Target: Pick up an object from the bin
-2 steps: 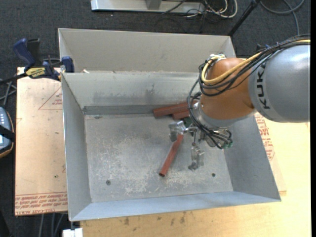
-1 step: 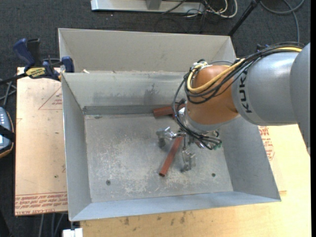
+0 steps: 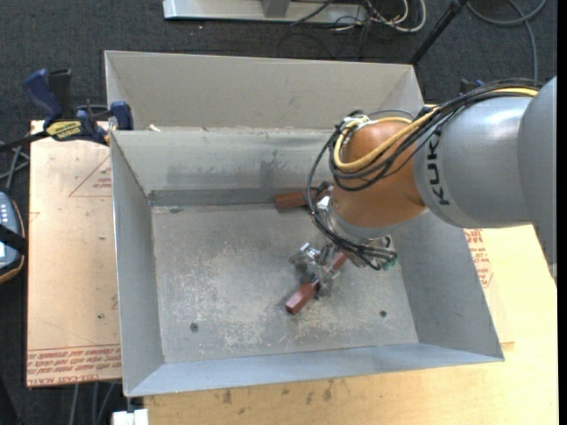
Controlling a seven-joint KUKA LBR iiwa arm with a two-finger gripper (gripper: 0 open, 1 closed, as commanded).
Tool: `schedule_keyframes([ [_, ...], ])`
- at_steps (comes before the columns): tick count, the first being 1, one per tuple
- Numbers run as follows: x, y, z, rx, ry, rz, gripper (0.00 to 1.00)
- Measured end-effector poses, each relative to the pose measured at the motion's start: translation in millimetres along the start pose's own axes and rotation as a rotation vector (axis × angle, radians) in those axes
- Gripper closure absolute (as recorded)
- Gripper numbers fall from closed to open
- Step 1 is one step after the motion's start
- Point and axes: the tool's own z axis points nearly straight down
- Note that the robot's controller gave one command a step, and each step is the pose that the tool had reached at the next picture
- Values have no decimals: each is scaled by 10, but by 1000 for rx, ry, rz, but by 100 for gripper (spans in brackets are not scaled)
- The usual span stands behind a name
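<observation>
Dark carpet (image 3: 53, 16) is spreading behind and beside a grey metal bin (image 3: 133, 264) with sloping walls, and loose floor cables (image 3: 390, 7) are trailing beyond its far rim. Reaching in from the right, a silver robot arm (image 3: 483, 162) is hanging over the bin's right half. Its wrist is wearing a rounded orange cover (image 3: 376, 184), with black and yellow wrist cables (image 3: 350, 149) looping over the top. Below that cover the metal two-finger gripper (image 3: 317, 274) is sitting low over the speckled floor, a little right of the middle. Whether it is spread or pressed together cannot be told, since the wrist is hiding much of it. A small reddish-brown rectangular block (image 3: 298, 302) is lying tilted on the floor right at the gripper's tip, its upper end seeming to touch the tool; whether it is being pinched is unclear. A second reddish-brown piece (image 3: 287, 202) is resting at the foot of the back wall, partly hidden by the orange cover and well apart from the first block.
</observation>
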Motion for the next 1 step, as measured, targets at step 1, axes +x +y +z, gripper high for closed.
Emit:
schedule_keyframes([
  [1,0,0,0,0,0,0,100],
])
